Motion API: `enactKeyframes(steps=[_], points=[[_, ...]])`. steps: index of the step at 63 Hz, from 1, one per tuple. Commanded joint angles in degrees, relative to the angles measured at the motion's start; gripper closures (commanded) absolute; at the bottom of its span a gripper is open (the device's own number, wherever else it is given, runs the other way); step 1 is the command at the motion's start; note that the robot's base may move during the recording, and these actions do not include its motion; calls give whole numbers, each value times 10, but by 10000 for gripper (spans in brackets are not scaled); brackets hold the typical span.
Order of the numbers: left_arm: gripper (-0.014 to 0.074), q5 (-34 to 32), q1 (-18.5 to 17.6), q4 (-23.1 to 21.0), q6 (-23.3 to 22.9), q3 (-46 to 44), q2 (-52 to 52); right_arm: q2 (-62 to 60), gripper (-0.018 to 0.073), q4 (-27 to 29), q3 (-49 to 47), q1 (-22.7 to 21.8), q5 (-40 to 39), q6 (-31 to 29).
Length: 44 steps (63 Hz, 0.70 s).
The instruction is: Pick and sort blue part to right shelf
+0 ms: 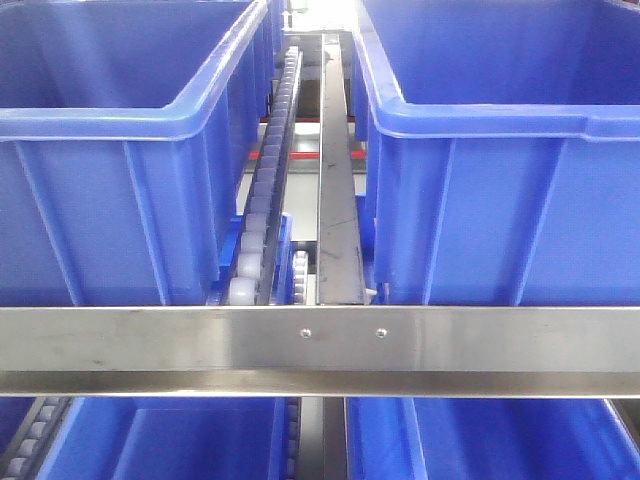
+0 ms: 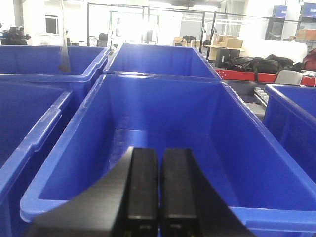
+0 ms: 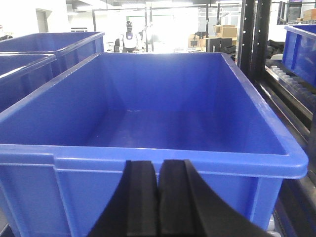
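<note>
The blue part is out of view in every frame. The shelf fills the front view: a brushed steel cross rail (image 1: 320, 350), a white roller track (image 1: 268, 190) and large blue bins (image 1: 110, 150). My left gripper (image 2: 159, 153) is shut with nothing between its black fingers, hanging over the near rim of an empty blue bin (image 2: 163, 113). My right gripper (image 3: 159, 165) is shut and empty too, just in front of the near wall of another empty blue bin (image 3: 148, 153).
More blue bins stand to the left (image 2: 29, 123) and right (image 2: 296, 113) of the left wrist's bin. Dark steel uprights (image 3: 252, 34) and roller rails (image 3: 291, 79) stand right of the right wrist's bin. Lower bins (image 1: 170, 440) sit beneath the cross rail.
</note>
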Motion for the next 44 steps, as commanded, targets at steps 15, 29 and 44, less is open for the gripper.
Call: enactKeyframes(steps=[15,29,44], points=[[472,-45,2,-6,-1,-14,6,-12,508,2,-12,-5,-45,3],[472,-79,2,138,-1,43,-24,-12,508,2,-12,-5,-45,3],[472,-79,1,93,-1,161,-112,-12,508,2,-12,-5,-45,3]])
